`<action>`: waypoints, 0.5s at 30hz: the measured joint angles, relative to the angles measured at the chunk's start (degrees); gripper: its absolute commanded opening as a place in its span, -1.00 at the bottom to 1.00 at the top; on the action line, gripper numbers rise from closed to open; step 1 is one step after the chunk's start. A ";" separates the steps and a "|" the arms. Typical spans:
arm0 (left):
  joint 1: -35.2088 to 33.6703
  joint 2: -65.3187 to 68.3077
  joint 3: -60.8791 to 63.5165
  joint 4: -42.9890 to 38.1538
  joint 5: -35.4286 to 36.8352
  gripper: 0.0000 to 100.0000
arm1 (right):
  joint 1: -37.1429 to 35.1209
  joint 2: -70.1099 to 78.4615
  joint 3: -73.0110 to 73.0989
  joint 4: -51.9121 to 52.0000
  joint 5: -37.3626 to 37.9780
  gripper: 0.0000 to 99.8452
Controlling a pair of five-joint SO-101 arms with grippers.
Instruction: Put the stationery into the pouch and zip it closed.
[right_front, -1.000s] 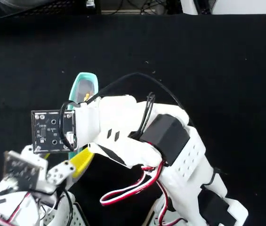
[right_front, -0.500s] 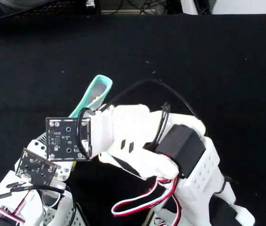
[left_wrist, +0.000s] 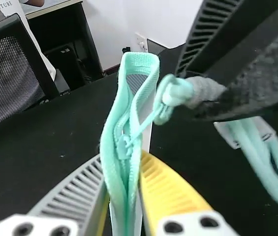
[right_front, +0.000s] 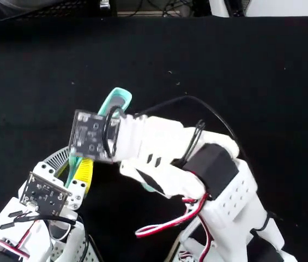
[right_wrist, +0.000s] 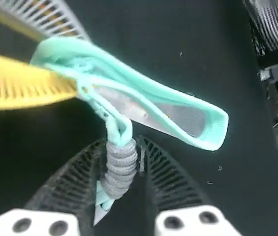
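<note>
Anchor and tug: left gripper (left_wrist: 125, 182) clamps pouch (right_front: 116, 101) end over table (right_front: 252, 65); right gripper (right_wrist: 122, 157) pinches zip pull (left_wrist: 198, 91), likely ready to draw it. Mouth looks part open; contents hidden.

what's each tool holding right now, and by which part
The left tool clamps the teal pouch by one end; the right tool pinches the grey zip pull on its cord.

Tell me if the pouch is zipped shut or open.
Open. The pouch gapes along its teal rim, its inside showing. The left gripper clamps one end; the right gripper pinches the zip pull near that end.
</note>
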 measured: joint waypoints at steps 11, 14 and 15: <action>-0.09 0.00 0.09 -0.62 0.18 -0.94 | -5.80 -0.18 0.44 -1.23 -4.40 -0.63; -0.09 0.00 0.09 -0.62 0.18 -0.94 | -6.24 -0.18 0.44 -2.29 -4.40 -0.63; -0.09 0.00 0.09 -0.62 0.18 -0.94 | -6.33 -0.18 0.44 -2.90 -4.40 -0.63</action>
